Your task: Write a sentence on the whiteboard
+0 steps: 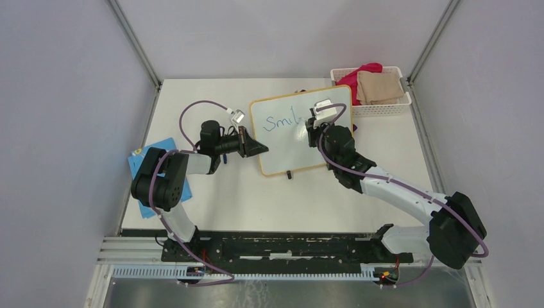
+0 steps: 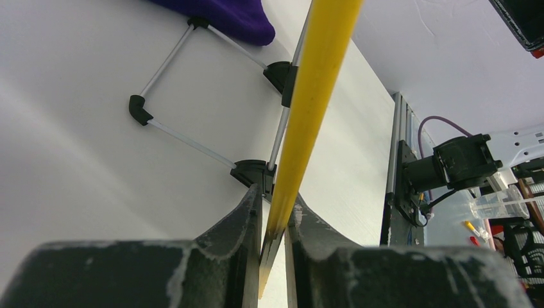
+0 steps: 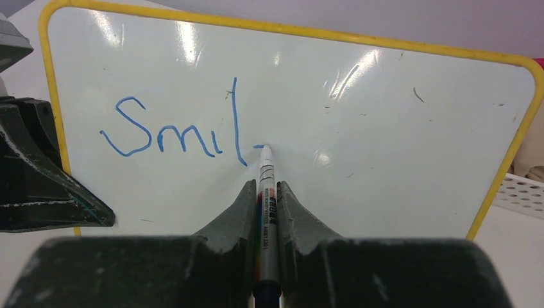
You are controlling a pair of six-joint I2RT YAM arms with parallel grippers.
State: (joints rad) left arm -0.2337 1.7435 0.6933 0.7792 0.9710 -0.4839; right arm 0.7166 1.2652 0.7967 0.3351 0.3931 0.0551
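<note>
Top view: the whiteboard (image 1: 292, 151) is set at an angle on the table (image 1: 256, 199). Its left edge is clamped by the left gripper (image 1: 262, 148), jaws narrow and closed on the yellow frame. The right gripper (image 1: 312, 127) is placed over the whiteboard's upper right part. Of the sentence (image 1: 284, 120), only "Smil" in blue is written, in the whiteboard's upper left. A white basket (image 1: 385, 110) is seen just beyond the whiteboard's upper right corner. Two things are held in it: a pink cloth (image 1: 351, 80) on the side nearer the whiteboard and a beige cloth (image 1: 380, 86) on the far side. A blue card (image 1: 142, 168) is seen well left of the whiteboard, partly covered by the left arm.

Left wrist view: the whiteboard is seen edge-on, with its yellow frame pinched between both fingers (image 2: 237, 237). A wire stand (image 2: 136, 109) with black corner pieces is attached to one face of the whiteboard. A purple cloth (image 2: 224, 16) is seen past the stand, at the top.

Right wrist view: a marker (image 3: 267, 186) is gripped between the closed jaws. Its tip is touching the whiteboard just right of the "l", at a short blue stroke. The basket's rim is visible past the whiteboard's right edge.
</note>
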